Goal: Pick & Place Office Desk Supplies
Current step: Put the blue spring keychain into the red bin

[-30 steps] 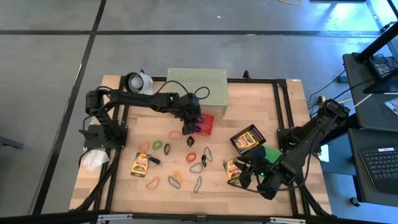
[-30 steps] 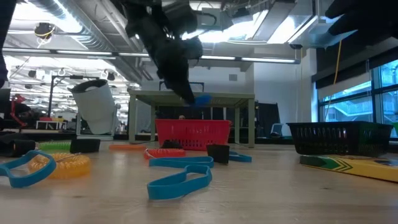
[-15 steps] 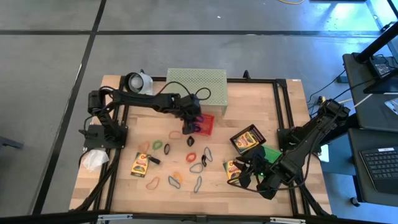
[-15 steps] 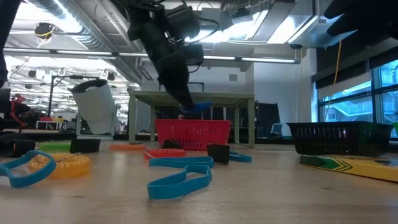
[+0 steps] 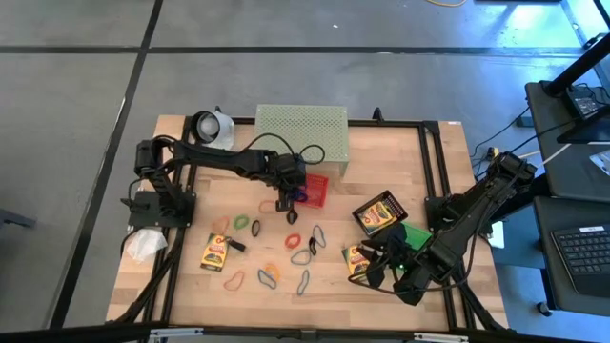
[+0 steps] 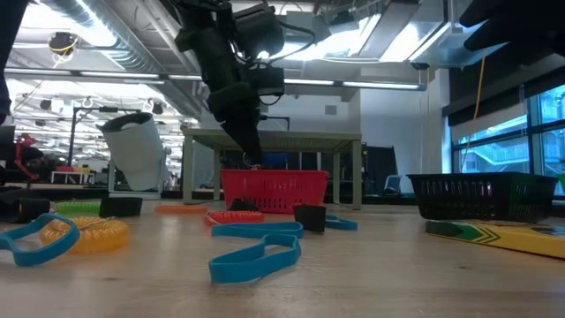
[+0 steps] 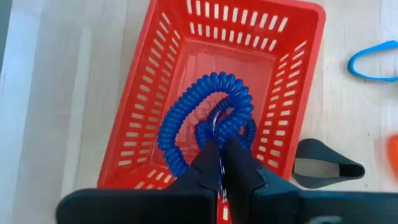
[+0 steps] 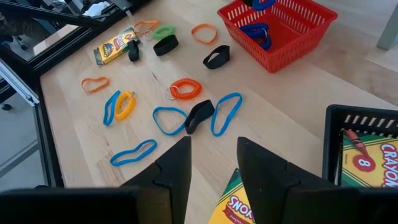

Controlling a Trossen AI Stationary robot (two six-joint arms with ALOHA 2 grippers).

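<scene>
Pale wooden tabletop [image 5: 381,171] inside a dark frame, grey floor around, a long lit workshop beyond in the low view. Left gripper [image 5: 283,202] over the near edge of the red basket [image 7: 155,74], fingers pressed together with a thin bit of metal ring between the tips; blue coiled cord [image 7: 205,115] lying in the basket bottom right below, whether lifted or resting not clear. Basket front wall cut off behind the fingers in the left wrist view; a second small blue piece at the basket's far rim [image 8: 262,4] partly out of frame in the right wrist view.

Right gripper [image 5: 386,259] parked well up at the table's right front, fingers apart with nothing between them, above a yellow-and-green crayon box [image 8: 239,202] seen only in part. Another crayon box [image 8: 376,162] in the black tray [image 8: 331,134], cropped by the frame edge; a third [image 5: 216,252] well off to the left.

Blue, orange, green and black loops [image 8: 186,102] scattered between basket and grippers; small ones at the far left too tiny to sort. Green perforated shelf [image 5: 301,127] behind the basket.
</scene>
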